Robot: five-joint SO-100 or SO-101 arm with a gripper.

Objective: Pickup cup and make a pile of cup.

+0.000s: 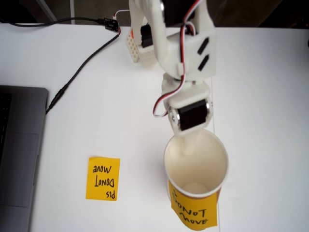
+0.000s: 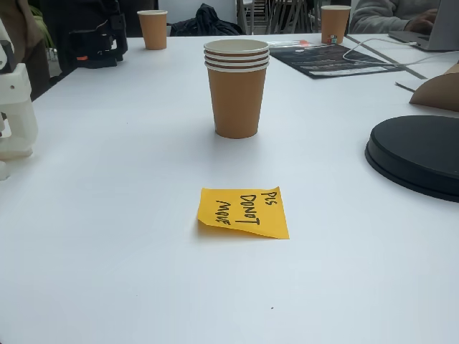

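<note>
Cups point(image 1: 195, 166) stand stacked upright on the surface point(image 1: 270, 96), directly under the gripper point(image 1: 189, 145); one finger dips inside the rim; the gripper is shut

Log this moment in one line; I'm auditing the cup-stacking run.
gripper: fingertip inside paper cup | grip: unclear | cup: upright with orange sticky note on its side | second note: left of cup

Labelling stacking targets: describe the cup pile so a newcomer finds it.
On the white table in a fixed view, look just beyond the orange sticky note, mid-table. The cup pile is brown, with several rims stacked at its top, unlike the lone cup at the far left.
</note>
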